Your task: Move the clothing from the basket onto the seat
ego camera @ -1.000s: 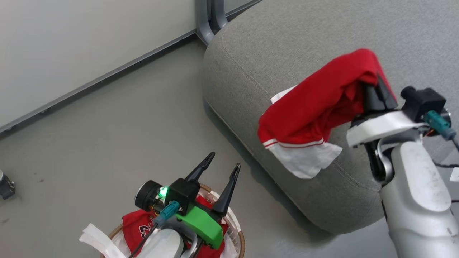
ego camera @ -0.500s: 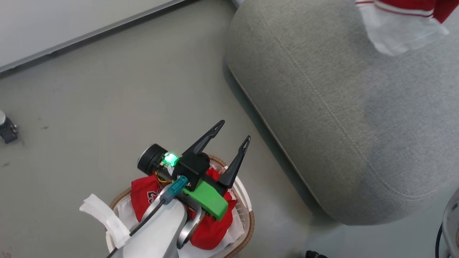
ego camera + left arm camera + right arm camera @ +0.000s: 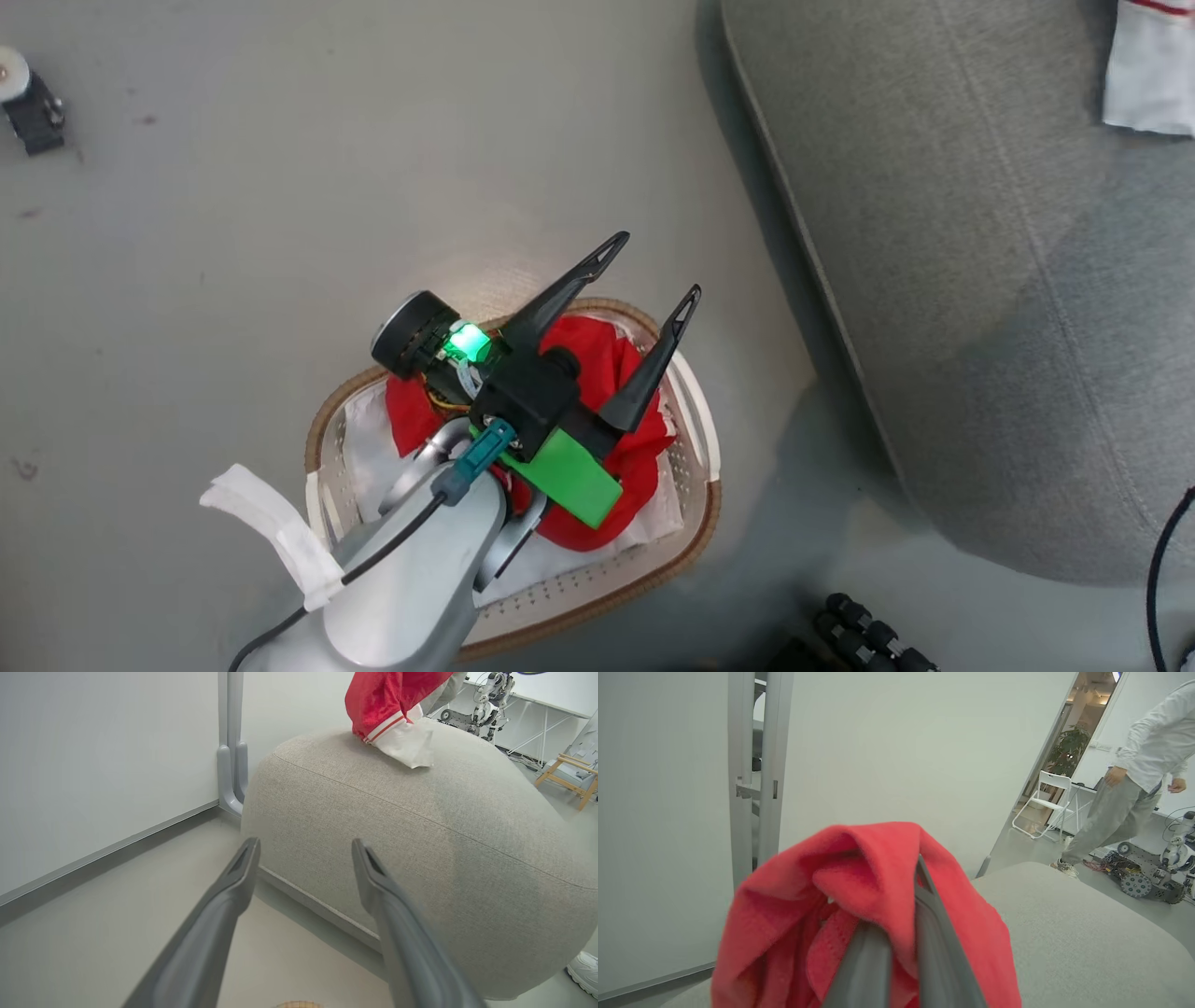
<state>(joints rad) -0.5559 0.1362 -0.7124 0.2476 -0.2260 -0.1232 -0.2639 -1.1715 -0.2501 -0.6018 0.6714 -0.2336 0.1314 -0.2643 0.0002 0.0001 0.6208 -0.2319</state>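
R gripper: clamped shut on red garment, hem touching seat
L gripper: wide apart, empty, above basket
Risk: cloth may snag R gripper at release, drag off seat

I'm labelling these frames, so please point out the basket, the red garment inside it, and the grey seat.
basket [image 3: 579, 590], head view, on its perforated white wall by the near rim.
red garment [image 3: 609, 347], head view, on the bare red cloth at the basket's far end.
seat [image 3: 980, 280], head view, on its grey woven top.
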